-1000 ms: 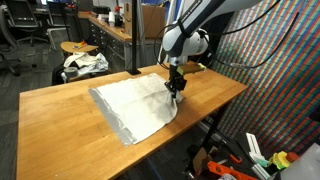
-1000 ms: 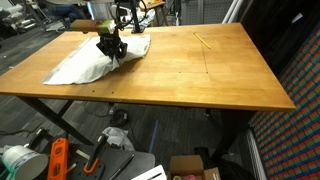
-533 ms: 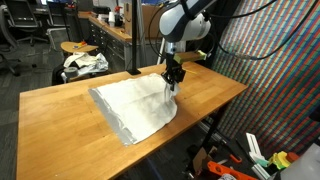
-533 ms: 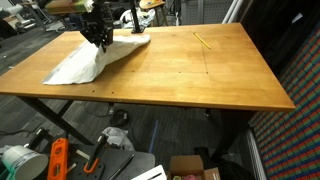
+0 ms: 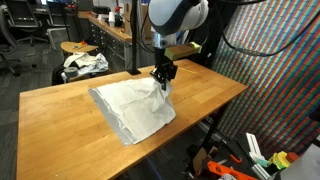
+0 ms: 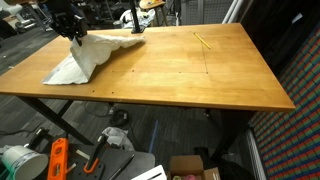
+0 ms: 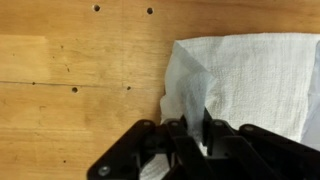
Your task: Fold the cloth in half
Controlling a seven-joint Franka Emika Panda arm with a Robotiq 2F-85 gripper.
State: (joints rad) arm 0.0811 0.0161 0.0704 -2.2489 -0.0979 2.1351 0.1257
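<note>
Wooden table (image 5: 60,115) is filling mid-scene in both exterior views. White fabric bundle (image 5: 84,63) is sitting just beyond its far left edge. Multicoloured mesh panel (image 5: 285,70) is standing at right. Cardboard box (image 6: 188,165) and tools are lying beside the table.

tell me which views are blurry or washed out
wrist view: gripper close, dark and soft, cloth bright, weave nearly washed out; in an exterior view the gripper is a dark blur, the table evenly lit, no strong glare
</note>
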